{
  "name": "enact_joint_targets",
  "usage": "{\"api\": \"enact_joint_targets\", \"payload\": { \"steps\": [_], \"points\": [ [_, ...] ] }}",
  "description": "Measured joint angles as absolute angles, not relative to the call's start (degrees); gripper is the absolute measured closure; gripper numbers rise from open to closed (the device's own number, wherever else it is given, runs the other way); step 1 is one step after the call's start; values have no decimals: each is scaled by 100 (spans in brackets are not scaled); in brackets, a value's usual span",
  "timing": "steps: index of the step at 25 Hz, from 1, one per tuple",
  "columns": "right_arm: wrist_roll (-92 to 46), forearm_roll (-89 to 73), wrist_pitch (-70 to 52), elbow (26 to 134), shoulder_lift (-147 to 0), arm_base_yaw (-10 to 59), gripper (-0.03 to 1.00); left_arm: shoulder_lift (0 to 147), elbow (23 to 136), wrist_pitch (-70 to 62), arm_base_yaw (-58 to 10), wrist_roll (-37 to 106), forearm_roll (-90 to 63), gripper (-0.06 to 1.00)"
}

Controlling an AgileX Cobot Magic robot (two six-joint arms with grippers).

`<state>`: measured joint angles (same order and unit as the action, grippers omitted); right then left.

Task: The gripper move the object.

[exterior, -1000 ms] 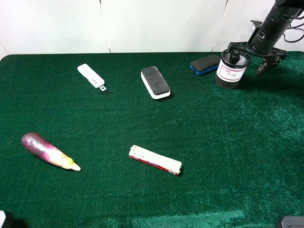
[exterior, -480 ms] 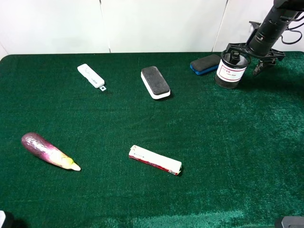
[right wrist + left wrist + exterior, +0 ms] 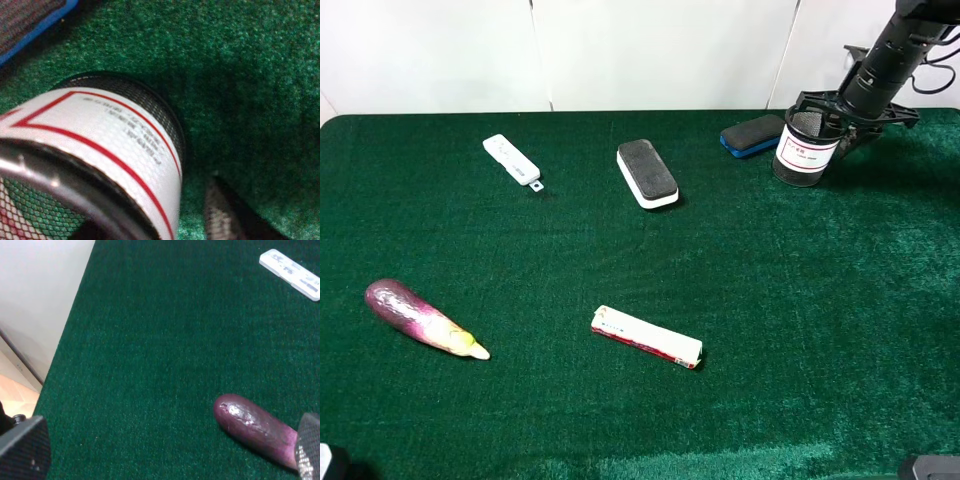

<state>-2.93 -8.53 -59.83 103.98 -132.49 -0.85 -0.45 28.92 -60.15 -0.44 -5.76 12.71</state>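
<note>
The black wire-mesh pen cup [image 3: 805, 150] with a white, red-striped label stands upright at the far right of the green cloth. My right gripper [image 3: 832, 128] is at its rim, straddling the wall on the cup's right side. In the right wrist view the cup [image 3: 100, 130] fills the lower left of the frame. One dark finger [image 3: 222, 212] stands outside it with a thin strip of cloth between finger and wall. The other finger is hidden inside the cup. My left gripper [image 3: 165, 460] is wide open and empty above the cloth's near-left part.
A blue-edged eraser [image 3: 752, 133] lies just left of the cup. A white-edged eraser [image 3: 648, 172] and a white stick [image 3: 511, 159] lie farther left. An eggplant [image 3: 420, 318] and a red-and-white packet [image 3: 647, 337] lie nearer. The white wall runs behind the table.
The right gripper's outer finger has moved in toward the cup's wall, narrowing the gap. The cup has not moved. The left arm is still.
</note>
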Motion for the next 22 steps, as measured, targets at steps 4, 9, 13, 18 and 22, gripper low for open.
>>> {"api": "enact_joint_targets", "payload": {
  "steps": [4,9,13,18,22],
  "points": [
    [-293,-873,-5989,10398,-13249,-85,92,-45,2892,-6015,-44,-576,1271,-5],
    [-293,-873,-5989,10398,-13249,-85,92,-45,2892,-6015,-44,-576,1271,-5],
    [-293,-873,-5989,10398,-13249,-85,92,-45,2892,-6015,-44,-576,1271,-5],
    [-293,-873,-5989,10398,-13249,-85,92,-45,2892,-6015,-44,-576,1271,-5],
    [-293,-866,-6014,10398,-13232,-85,92,-45,2892,-6015,-44,-576,1271,-5]
  ]
}}
